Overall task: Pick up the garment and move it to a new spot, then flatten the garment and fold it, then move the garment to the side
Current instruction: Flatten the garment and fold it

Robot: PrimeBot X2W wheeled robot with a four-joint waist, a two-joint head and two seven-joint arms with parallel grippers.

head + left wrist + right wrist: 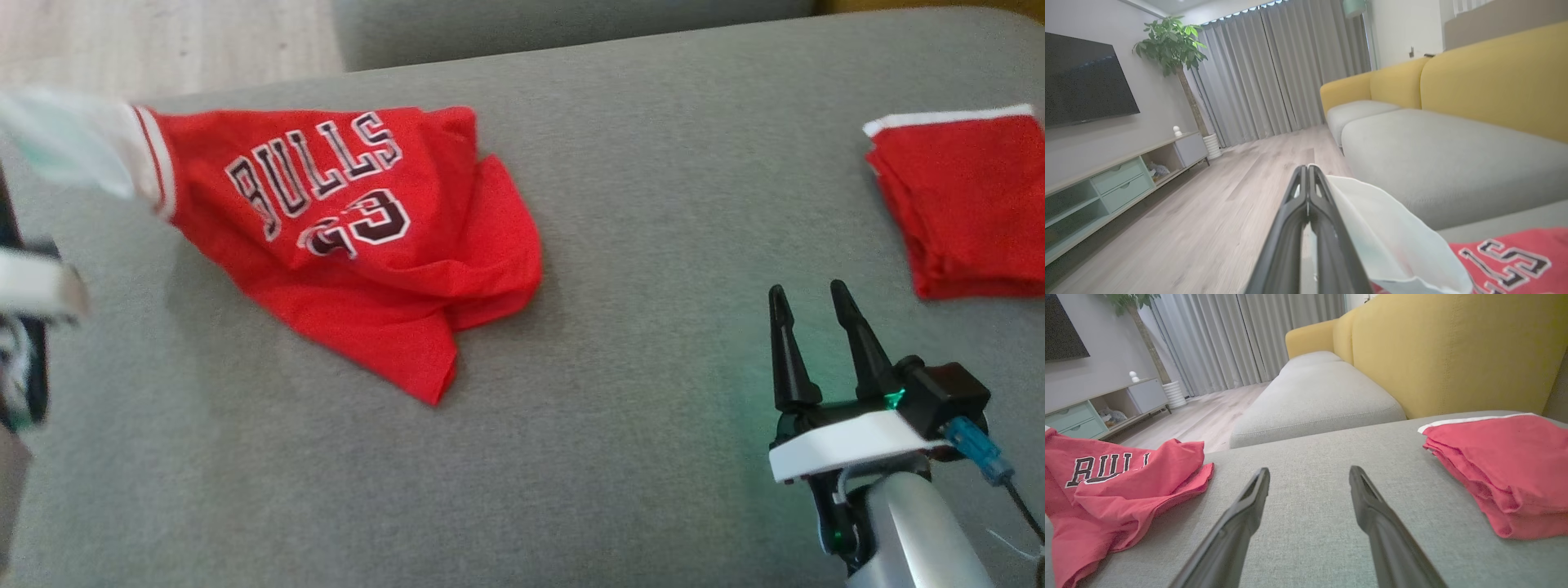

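On the sofa (620,457), the crumpled jersey (367,245) lies at the left, well apart from the folded pile (971,204), its white edge (1392,241) clamped in the left gripper (1307,169), the right gripper (807,289) spread and empty; so thin a pinch may slip when dragged.

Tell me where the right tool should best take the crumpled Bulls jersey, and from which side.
Probably the loose layered edge of the Bulls jersey facing the open right tool, approached low from the robot's right. That edge bulges up from the cushion, and it lies opposite the white end that the shut left tool pinches, so pulling apart should spread the cloth.
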